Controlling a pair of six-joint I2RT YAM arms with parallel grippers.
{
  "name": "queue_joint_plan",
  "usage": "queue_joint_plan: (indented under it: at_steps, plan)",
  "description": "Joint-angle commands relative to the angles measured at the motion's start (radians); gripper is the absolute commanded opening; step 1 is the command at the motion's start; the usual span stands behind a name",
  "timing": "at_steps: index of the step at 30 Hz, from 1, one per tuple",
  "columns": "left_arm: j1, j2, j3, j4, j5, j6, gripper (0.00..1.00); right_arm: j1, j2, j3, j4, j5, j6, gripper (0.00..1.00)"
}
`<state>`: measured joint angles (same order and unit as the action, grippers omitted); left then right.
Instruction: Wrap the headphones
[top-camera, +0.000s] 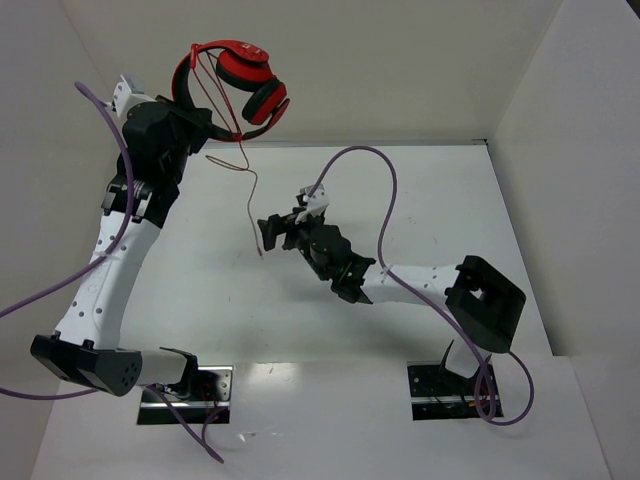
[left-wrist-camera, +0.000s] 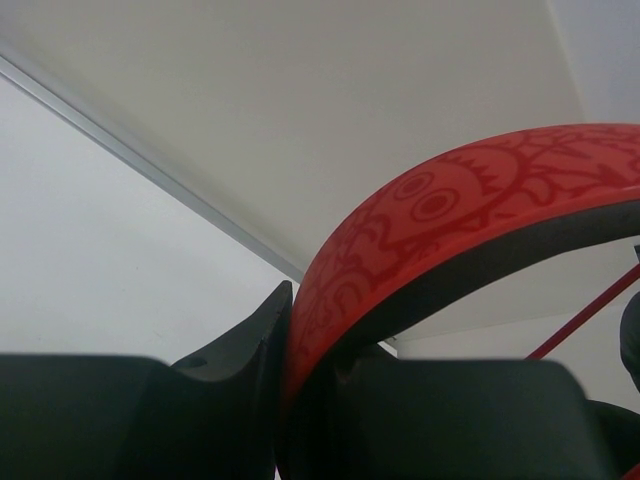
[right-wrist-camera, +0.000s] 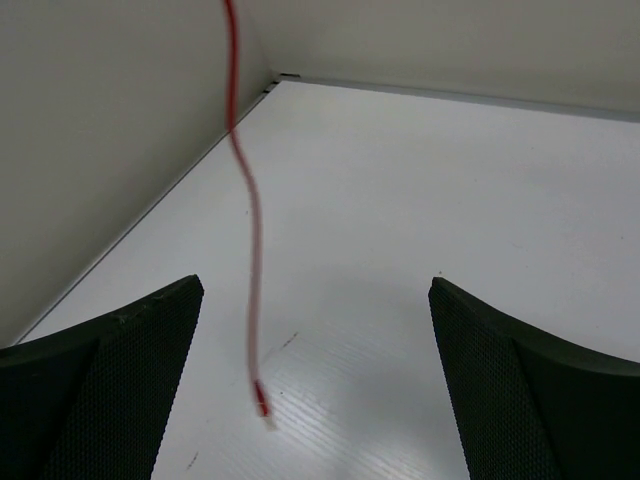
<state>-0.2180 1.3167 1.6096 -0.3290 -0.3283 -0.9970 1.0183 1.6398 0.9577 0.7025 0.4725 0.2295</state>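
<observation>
High at back left, the left gripper (left-wrist-camera: 290, 345) is clamping the headphones (top-camera: 240, 72); their cable (top-camera: 251, 195) is dangling, seemingly mostly unwound, before the gaping right gripper (right-wrist-camera: 315, 300).

White arms (top-camera: 100, 285), black joints (top-camera: 160, 140), purple cables (top-camera: 396, 195)

The thin red cable (right-wrist-camera: 248, 215) hangs between the right hand's (right-wrist-camera: 315, 330) spread fingers, with open table (right-wrist-camera: 430, 190) on either side.
</observation>
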Motion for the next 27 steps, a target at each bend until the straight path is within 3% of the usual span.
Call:
queue_joint_plan:
  at_steps: [1, 7, 13, 21, 23, 25, 27]
  plan:
    - [0.003, -0.040, 0.001, 0.136, -0.009, -0.031, 0.00, 0.003, -0.012, 0.050, 0.132, -0.054, -0.053, 1.00]
    - [0.003, -0.059, -0.010, 0.136, -0.009, -0.031, 0.00, -0.006, -0.037, 0.039, 0.167, -0.064, -0.010, 1.00]
    - [0.003, -0.059, -0.019, 0.136, 0.037, -0.052, 0.00, -0.040, 0.109, 0.206, 0.152, -0.018, -0.042, 1.00]
    - [0.003, -0.086, -0.030, 0.136, 0.060, -0.061, 0.00, -0.103, 0.244, 0.377, 0.152, -0.120, -0.042, 1.00]
    - [0.003, -0.086, -0.030, 0.136, 0.069, -0.061, 0.00, -0.103, 0.276, 0.427, 0.143, -0.120, -0.033, 0.84]
    - [0.003, -0.086, -0.021, 0.145, 0.069, -0.061, 0.00, -0.103, 0.311, 0.464, 0.126, -0.135, -0.010, 0.80]
    - [0.003, -0.096, -0.020, 0.145, 0.080, -0.061, 0.00, -0.103, 0.321, 0.464, 0.126, -0.150, 0.043, 0.66]
